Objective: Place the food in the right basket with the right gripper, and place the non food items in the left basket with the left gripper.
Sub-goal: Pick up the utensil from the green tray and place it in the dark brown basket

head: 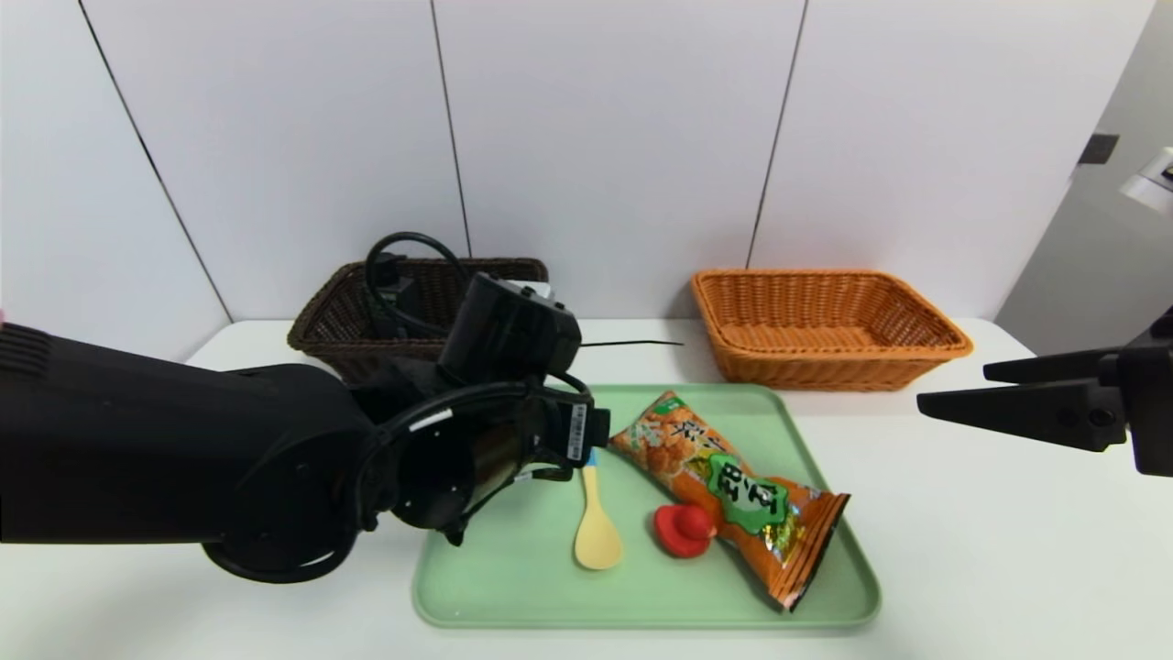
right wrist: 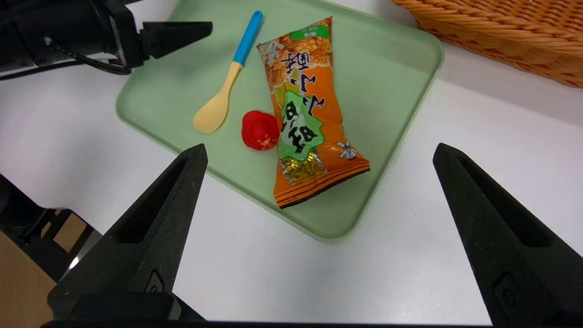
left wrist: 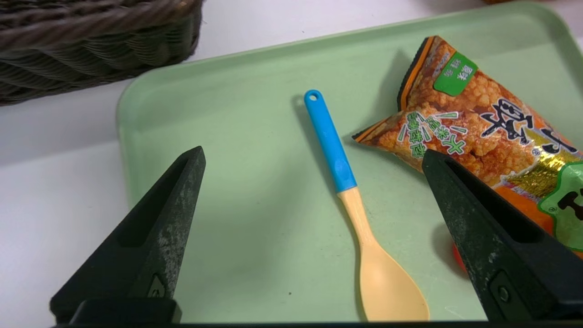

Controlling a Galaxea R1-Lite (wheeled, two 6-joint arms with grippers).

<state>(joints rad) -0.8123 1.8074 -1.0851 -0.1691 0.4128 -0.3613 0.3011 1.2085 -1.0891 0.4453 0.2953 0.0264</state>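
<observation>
White table [head: 962, 550], green tray [head: 513, 587], spoon [head: 596, 532] beside snack bag [head: 733, 486], red toy [head: 683, 530]

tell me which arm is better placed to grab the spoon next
Left. The left gripper is open above the green tray, its jaws on either side of the spoon. The right gripper is off the tray's right side.

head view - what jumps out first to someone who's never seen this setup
The bright orange snack bag lying diagonally on the green tray, with a small red toy against its side and a blue-handled spoon beside that. The big black left arm fills the near left, its open left claw above the spoon. Behind stand a dark basket and an orange basket.
</observation>
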